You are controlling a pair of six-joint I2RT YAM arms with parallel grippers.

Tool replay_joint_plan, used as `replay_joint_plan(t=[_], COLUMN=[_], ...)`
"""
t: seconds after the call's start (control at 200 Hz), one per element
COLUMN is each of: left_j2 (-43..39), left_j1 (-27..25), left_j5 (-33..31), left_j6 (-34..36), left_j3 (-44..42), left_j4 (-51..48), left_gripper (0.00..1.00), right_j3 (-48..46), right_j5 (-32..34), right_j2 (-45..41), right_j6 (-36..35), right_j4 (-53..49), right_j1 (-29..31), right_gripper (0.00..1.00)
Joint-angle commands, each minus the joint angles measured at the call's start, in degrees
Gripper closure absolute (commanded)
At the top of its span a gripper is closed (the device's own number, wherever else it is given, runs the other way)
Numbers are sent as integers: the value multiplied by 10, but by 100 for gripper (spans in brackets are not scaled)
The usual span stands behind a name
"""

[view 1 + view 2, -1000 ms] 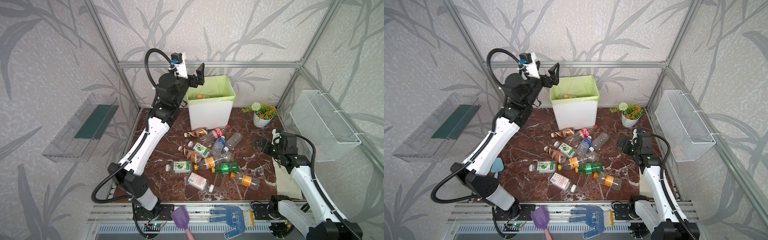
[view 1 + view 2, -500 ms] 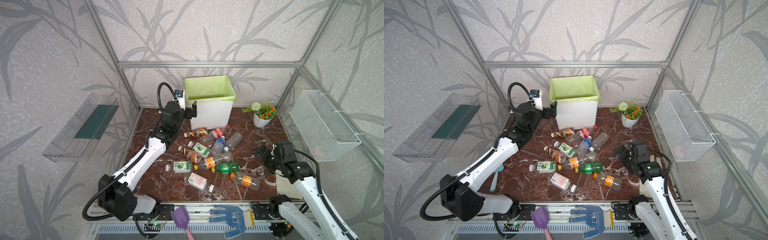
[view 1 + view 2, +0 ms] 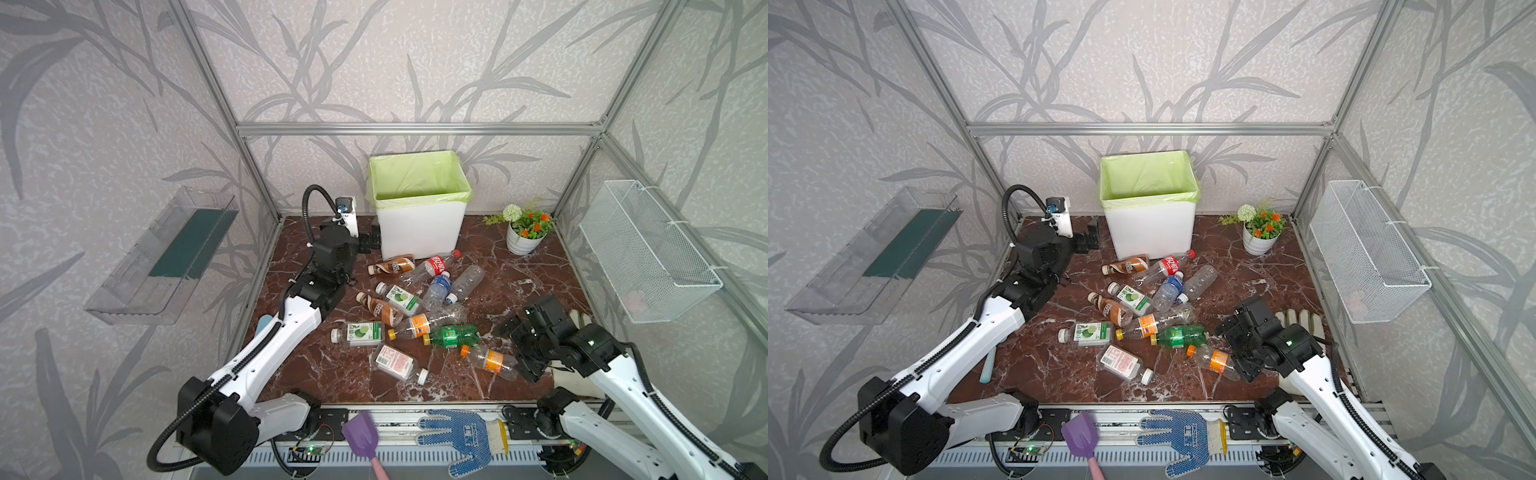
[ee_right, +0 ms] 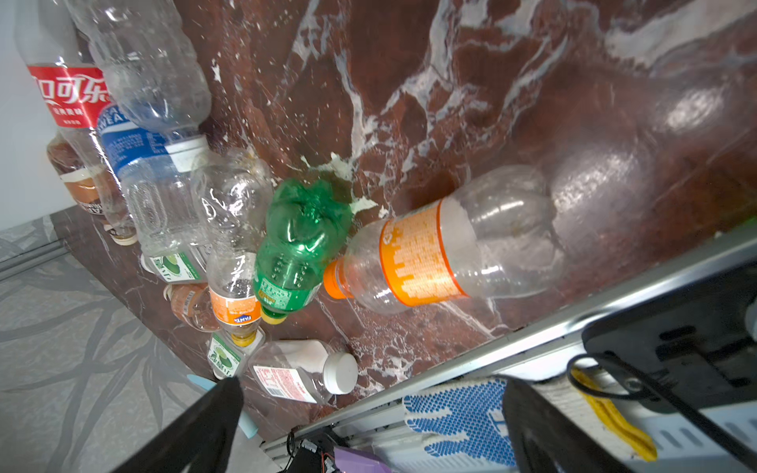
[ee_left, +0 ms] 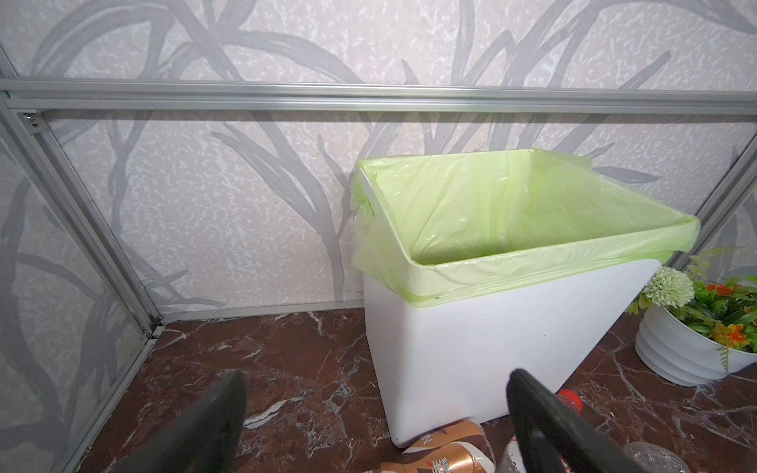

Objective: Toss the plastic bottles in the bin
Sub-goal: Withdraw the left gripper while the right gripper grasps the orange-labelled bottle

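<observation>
Bin [image 3: 419, 232] upright against the back wall, green liner folded over the rim. Plastic bottles [image 3: 415, 309] lie scattered on the marble tabletop [image 3: 519, 282] in front of the bin, the nearest just beside its front wall. Left gripper [image 3: 371, 243] sits low at the bin's front left corner, jaws spread wide, nothing held. Right gripper [image 3: 516, 351] is well forward and right of the bin, jaws wide, empty, just beside the orange-label bottle [image 3: 491, 362]

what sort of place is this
Probably a robot test cell, not a home: metal frame around it, two robot arms mounted in front, bottles scattered by a bin.
</observation>
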Motion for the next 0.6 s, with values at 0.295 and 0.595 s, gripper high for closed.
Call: replay_joint_plan(t=[0.295,0.595], left_j2=[-13,-6], left_j1=[4,4], left_j5=[-5,0], left_j6=[-4,-4], left_j3=[-15,-13], left_j4=[-13,-23], left_gripper=[1,1], right_j3=[-96,-124], right_j5=[67,119], right_j2=[46,71], right_j6=[151,134], right_j4=[101,149], right_j1=[87,61], right_gripper=[1,4])
